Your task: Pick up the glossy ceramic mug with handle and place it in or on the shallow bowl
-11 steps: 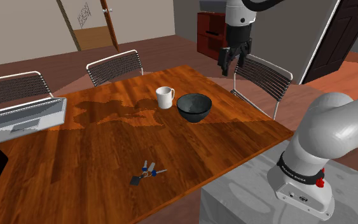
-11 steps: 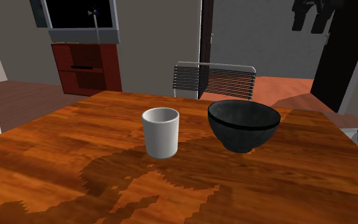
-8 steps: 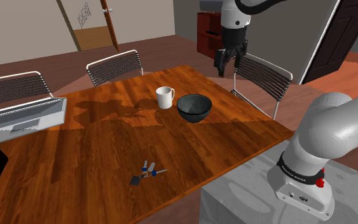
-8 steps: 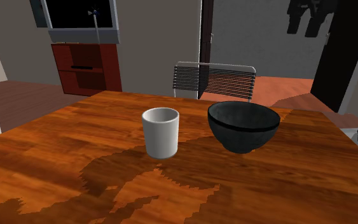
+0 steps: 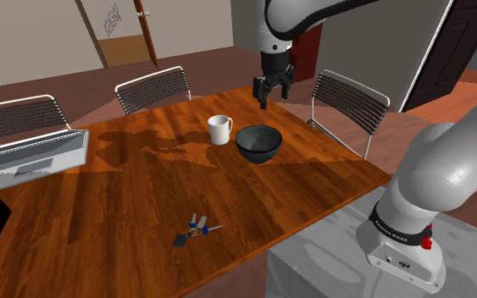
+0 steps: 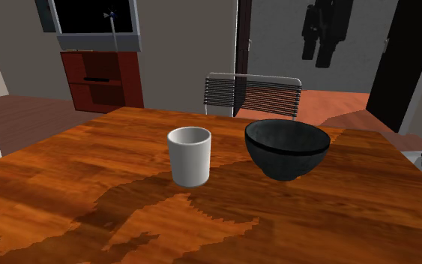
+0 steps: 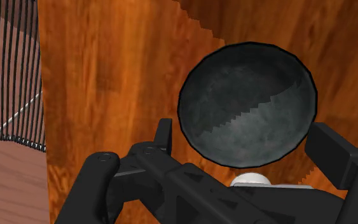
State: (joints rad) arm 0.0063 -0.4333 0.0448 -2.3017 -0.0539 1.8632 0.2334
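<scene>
While the pincer (image 5: 270, 97) hangs open and empty above the dark bowl (image 5: 258, 142), the white mug (image 5: 219, 129) stands beside that bowl on the table (image 5: 143, 195) — toward the shoulder view's left. Its handle seemingly faces away from the second exterior camera.

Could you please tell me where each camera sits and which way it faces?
Shoulder view: beside the stand, looking down over the table at mug and bowl; arm and open gripper show.
Second exterior view: low by the table, facing mug and bowl, chair behind; gripper hangs above.
Wrist view: on the hand, looking down onto the bowl; both fingers show, apart.
All three share bowl and gripper.
</scene>
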